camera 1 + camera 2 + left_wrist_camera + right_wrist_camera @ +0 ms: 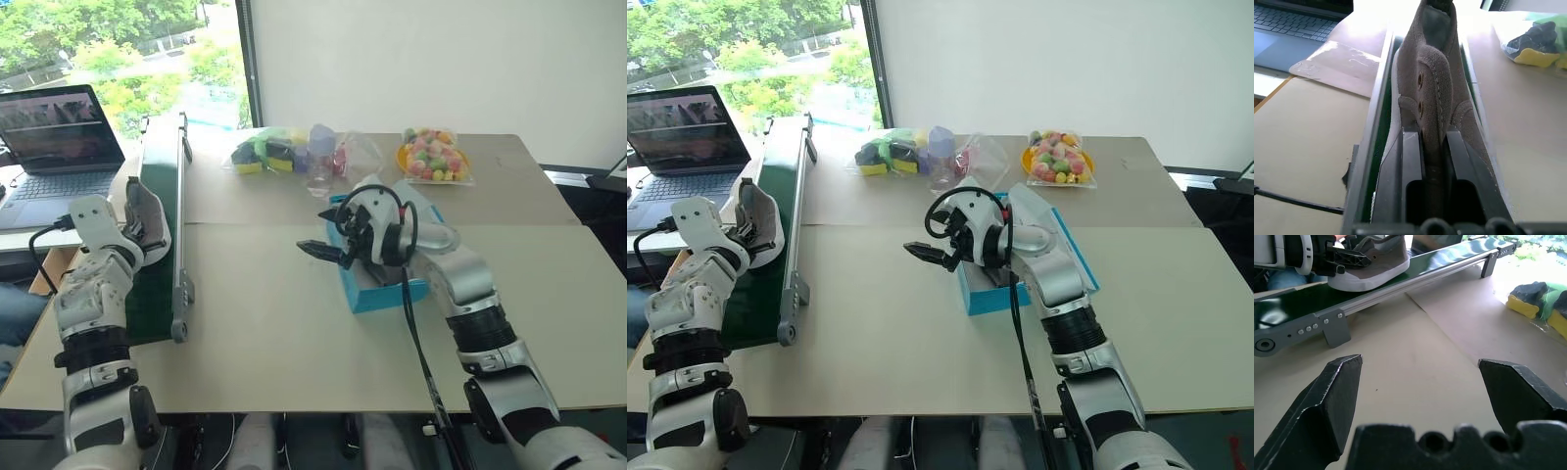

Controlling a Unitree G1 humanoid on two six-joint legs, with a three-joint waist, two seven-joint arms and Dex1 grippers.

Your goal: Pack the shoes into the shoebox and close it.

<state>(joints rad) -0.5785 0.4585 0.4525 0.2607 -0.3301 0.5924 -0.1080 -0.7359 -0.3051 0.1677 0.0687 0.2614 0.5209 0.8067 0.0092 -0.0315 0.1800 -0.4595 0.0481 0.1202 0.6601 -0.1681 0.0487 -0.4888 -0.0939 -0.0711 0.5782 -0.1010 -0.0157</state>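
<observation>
The left hand (pixel 1432 161) pinches a shoe (pixel 147 220) on the green conveyor (pixel 157 245) at nine o'clock, probably by its collar, to lift it. The right hand (pixel 312 250) waits spread beside the shoebox (pixel 377 289).

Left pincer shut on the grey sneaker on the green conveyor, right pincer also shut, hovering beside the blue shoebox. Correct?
Not quite: the right pincer is open, its fingers wide apart in the right wrist view. The left pincer is indeed shut on the grey sneaker on the green conveyor.

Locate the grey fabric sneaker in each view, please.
Left eye view: far left, grey fabric sneaker on the long dark green conveyor.
Right eye view: far left too.
Left wrist view: clamped in the left gripper.
Right wrist view: atop the conveyor.
Shared landmark: the conveyor.
</observation>
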